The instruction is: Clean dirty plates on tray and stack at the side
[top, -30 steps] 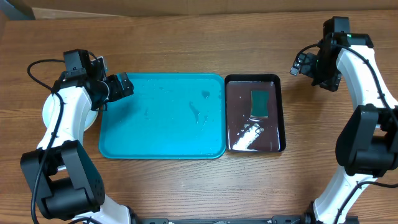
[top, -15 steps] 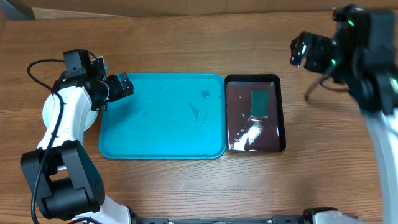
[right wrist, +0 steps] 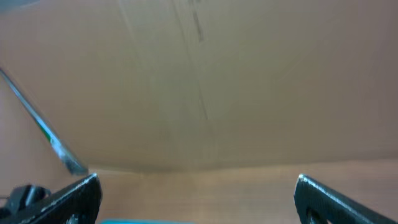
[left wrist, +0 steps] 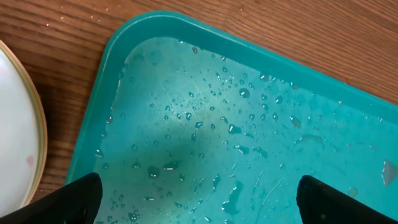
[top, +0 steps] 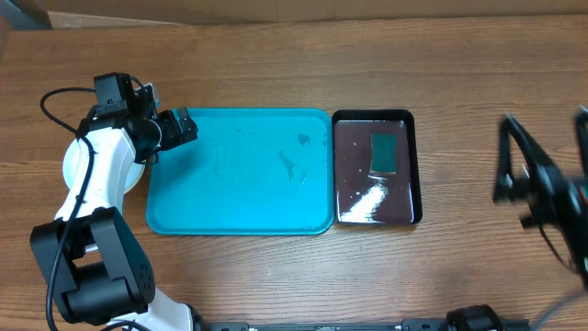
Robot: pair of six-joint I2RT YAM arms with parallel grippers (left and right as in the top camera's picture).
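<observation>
The turquoise tray [top: 239,198] lies mid-table, wet and bare of plates. In the left wrist view its wet floor [left wrist: 249,124] fills most of the frame. The plates [top: 67,164] sit stacked on the table left of the tray, mostly hidden under my left arm. The left wrist view shows a white plate [left wrist: 13,137] with a pale yellow rim beneath it; no blue plate shows. My left gripper [top: 181,126] [left wrist: 199,202] is open and empty over the tray's back left corner. My right arm [top: 542,198] is a blur at the right edge. My right gripper [right wrist: 196,199] is open and empty, facing a cardboard wall.
A narrow dark tray [top: 415,165] stands right of the turquoise tray. It holds a green sponge [top: 384,152] in shallow water. A cardboard wall [right wrist: 199,81] runs along the table's back.
My right arm has swung from the back right corner up toward the right edge and is blurred in motion. The left arm, both trays and the plates have not moved.
</observation>
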